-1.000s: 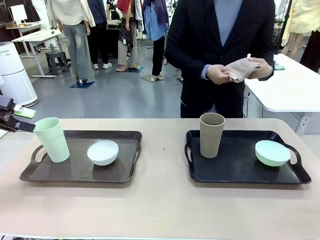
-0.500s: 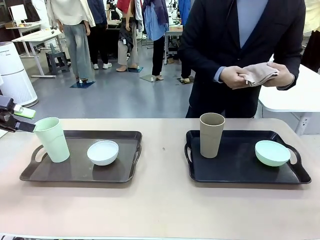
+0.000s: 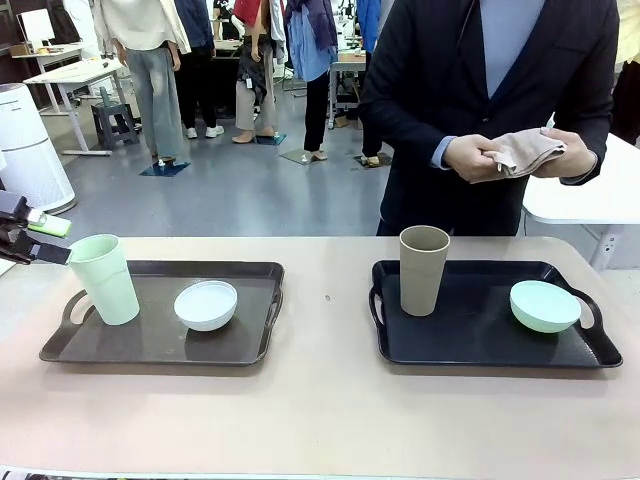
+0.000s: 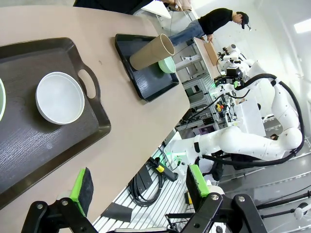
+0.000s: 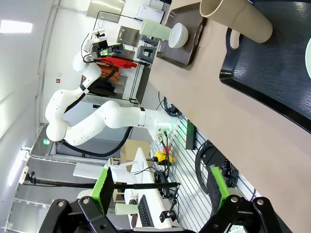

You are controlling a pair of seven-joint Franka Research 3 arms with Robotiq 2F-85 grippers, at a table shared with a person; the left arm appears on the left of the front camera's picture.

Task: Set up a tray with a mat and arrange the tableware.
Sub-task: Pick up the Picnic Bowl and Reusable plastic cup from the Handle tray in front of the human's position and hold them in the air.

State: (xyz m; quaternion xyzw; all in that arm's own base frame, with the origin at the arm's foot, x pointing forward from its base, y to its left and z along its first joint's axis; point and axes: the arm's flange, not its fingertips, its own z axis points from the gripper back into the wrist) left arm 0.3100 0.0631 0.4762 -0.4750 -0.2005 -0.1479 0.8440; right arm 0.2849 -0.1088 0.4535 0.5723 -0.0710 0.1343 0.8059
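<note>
A pale green cup [image 3: 105,280] and a white bowl [image 3: 206,305] stand on the brown tray [image 3: 160,348] at the left. On the black tray [image 3: 470,345] at the right are a taupe cup [image 3: 424,270] and a mint bowl [image 3: 545,305]. Across the table a person holds a folded beige mat [image 3: 525,150] in both hands, above the black tray's far side. My left gripper [image 4: 138,183] hangs open and empty off the table's left end, beside the green cup. Beyond the table's right end, my right gripper [image 5: 159,184] is also open and empty.
Bare tabletop [image 3: 325,300] lies between the two trays and along the near edge. A white table [image 3: 590,185] stands behind the person at the right. Several clothed mannequins stand far back on the grey floor.
The person has stepped to the right along the far side, carrying the folded mat. Neither arm and none of the tableware have moved.
</note>
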